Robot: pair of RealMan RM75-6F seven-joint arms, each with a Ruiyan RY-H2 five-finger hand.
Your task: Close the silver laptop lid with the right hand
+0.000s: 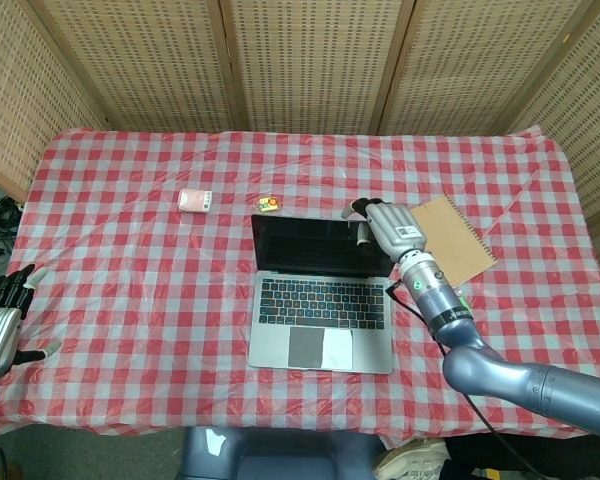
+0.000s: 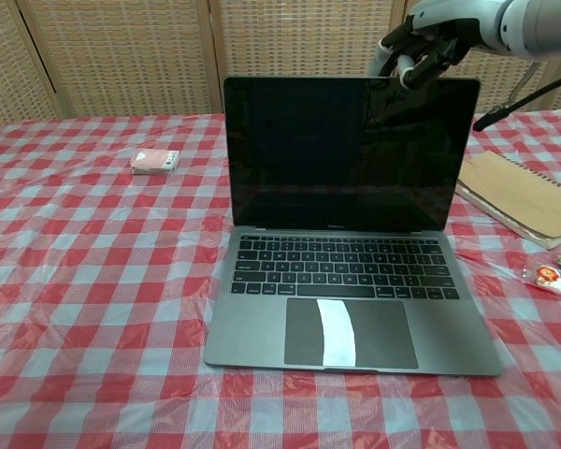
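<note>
Over at the far left, my left hand (image 1: 0, 325) is hanging off the table edge, fingers apart and holding nothing. Mid-table, the silver laptop (image 1: 322, 295) is standing open on the checkered cloth (image 1: 130, 270). My right hand (image 1: 380, 224) is hovering at the lid's top right edge, fingers (image 2: 407, 67) curled, gripping nothing.
</note>
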